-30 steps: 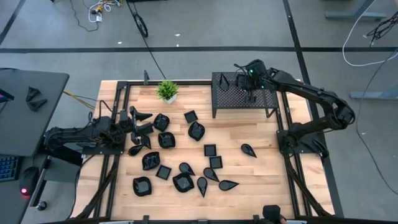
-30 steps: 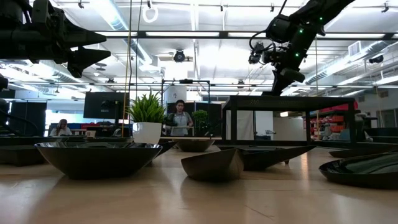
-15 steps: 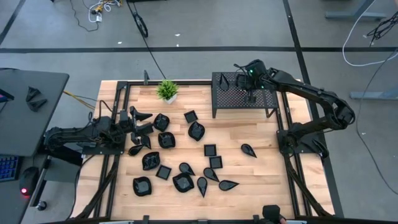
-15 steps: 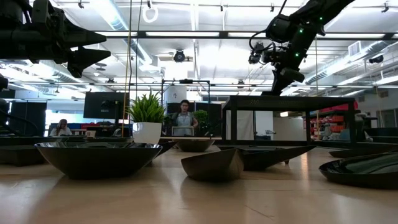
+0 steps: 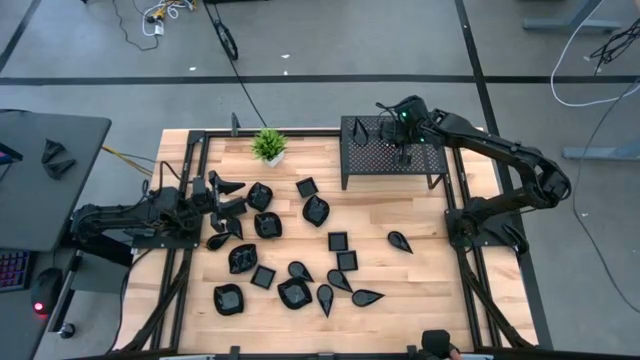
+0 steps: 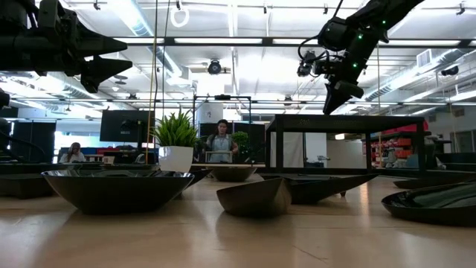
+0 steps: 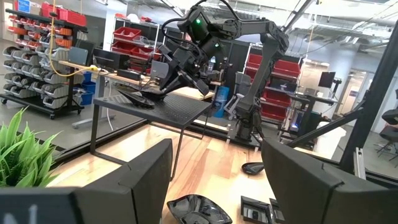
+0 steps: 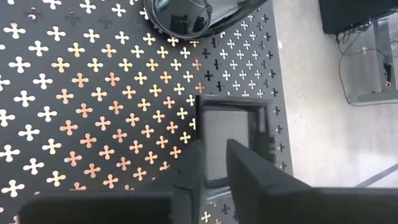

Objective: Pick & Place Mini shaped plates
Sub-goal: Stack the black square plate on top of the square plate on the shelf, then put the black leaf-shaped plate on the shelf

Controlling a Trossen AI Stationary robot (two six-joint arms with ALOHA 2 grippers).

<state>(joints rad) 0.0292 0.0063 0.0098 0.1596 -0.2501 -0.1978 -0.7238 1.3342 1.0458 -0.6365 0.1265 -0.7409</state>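
Several glossy black mini shaped plates [image 5: 337,241] lie scattered on the wooden table. Two more lie on the black perforated rack [image 5: 372,160]: a rounded one [image 8: 186,15] and a square one [image 8: 230,130], flat on its base. My right gripper [image 8: 215,163] slants down over the rack, slightly open, with the square plate's edge between its fingers. At the table's left side my left gripper [image 5: 232,196] stays raised above the plates, open and empty. My right gripper slants down from above, its fingers [image 8: 194,163] on either side of one rim [image 8: 200,124] of the square plate. The left finger covers that rim, so I cannot tell whether it touches. The plate lies flat on the rack.
A small green potted plant [image 5: 268,145] stands at the far edge, left of the rack. A black frame [image 5: 190,150] runs around the table. Bare wood shows at the right, below the rack [image 5: 420,250]. People show in the room beyond [image 6: 221,141].
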